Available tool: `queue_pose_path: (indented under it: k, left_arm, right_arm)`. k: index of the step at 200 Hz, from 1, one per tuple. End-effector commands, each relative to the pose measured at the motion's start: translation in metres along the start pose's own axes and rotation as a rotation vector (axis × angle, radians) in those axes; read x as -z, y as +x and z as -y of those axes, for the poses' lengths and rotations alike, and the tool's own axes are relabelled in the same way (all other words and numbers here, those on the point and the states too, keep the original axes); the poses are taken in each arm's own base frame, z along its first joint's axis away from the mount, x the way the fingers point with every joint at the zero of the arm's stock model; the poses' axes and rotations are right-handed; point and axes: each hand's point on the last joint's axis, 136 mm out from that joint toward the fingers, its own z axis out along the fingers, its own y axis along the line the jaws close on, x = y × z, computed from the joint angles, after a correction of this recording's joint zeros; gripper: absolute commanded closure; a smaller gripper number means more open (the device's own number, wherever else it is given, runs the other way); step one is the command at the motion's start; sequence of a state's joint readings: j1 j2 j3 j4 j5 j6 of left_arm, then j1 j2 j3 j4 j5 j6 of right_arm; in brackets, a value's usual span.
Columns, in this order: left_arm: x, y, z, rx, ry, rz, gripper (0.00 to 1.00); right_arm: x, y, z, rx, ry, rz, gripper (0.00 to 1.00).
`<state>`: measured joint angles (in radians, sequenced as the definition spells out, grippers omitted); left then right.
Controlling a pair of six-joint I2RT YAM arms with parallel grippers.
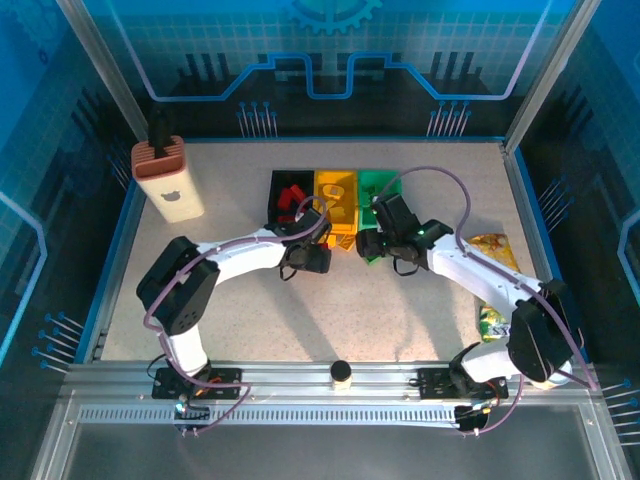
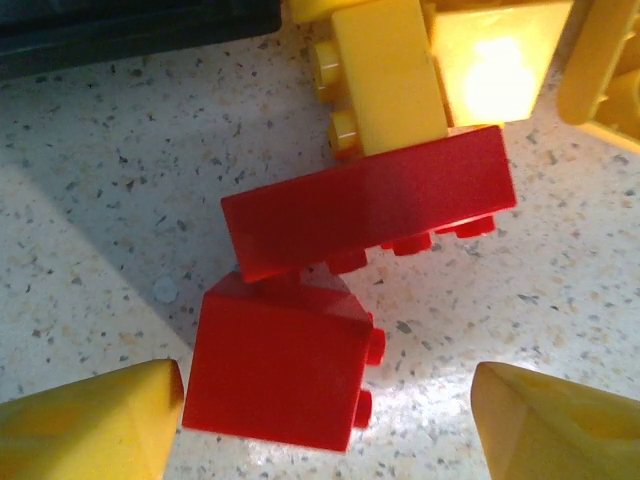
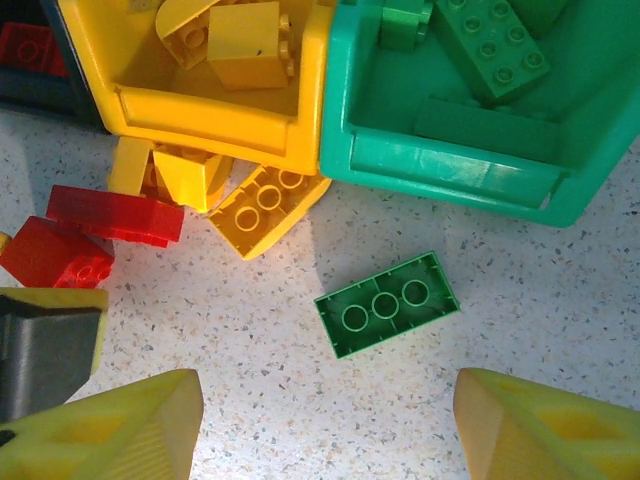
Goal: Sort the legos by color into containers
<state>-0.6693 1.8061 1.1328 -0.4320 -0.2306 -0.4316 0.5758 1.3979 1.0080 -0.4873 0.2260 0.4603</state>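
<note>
My left gripper (image 2: 325, 425) is open low over the table. A square red lego (image 2: 280, 365) lies between its fingers, close to the left fingertip (image 2: 95, 420) and well clear of the right one. A long red lego (image 2: 370, 205) and a yellow lego (image 2: 385, 75) lie just beyond it, by the yellow container (image 2: 500, 60). My right gripper (image 3: 325, 420) is open above a green lego (image 3: 388, 303) lying studs-down on the table. The yellow container (image 3: 210, 120) and green container (image 3: 450, 165) hold legos of their colours. The black container (image 1: 278, 192) holds red ones.
More yellow legos (image 3: 268, 205) and the red ones (image 3: 115, 215) lie in front of the yellow container. A beige holder (image 1: 168, 180) stands at the back left. Snack packets (image 1: 493, 250) lie on the right. A small dark-capped object (image 1: 341, 374) sits on the front rail.
</note>
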Motion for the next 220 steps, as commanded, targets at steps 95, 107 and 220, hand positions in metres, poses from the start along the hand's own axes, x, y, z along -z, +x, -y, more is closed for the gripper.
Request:
queue_pose_path:
  k: [95,107,220]
  left_arm:
    - [0.014,0.004,-0.021,-0.031,-0.085,-0.015,0.62]
    - [0.03,0.0,-0.021,-0.016,-0.061,0.018,0.63]
    - [0.071,-0.127,-0.083,0.171,-0.036,0.197,0.58]
  right_arm:
    - [0.0,0.012,0.012,-0.067,-0.023,0.013,0.33]
    - [0.001,0.015,0.013,-0.072,-0.022,0.013,0.33]
    - [0.003,0.042,0.021,-0.094,-0.025,-0.014,0.33]
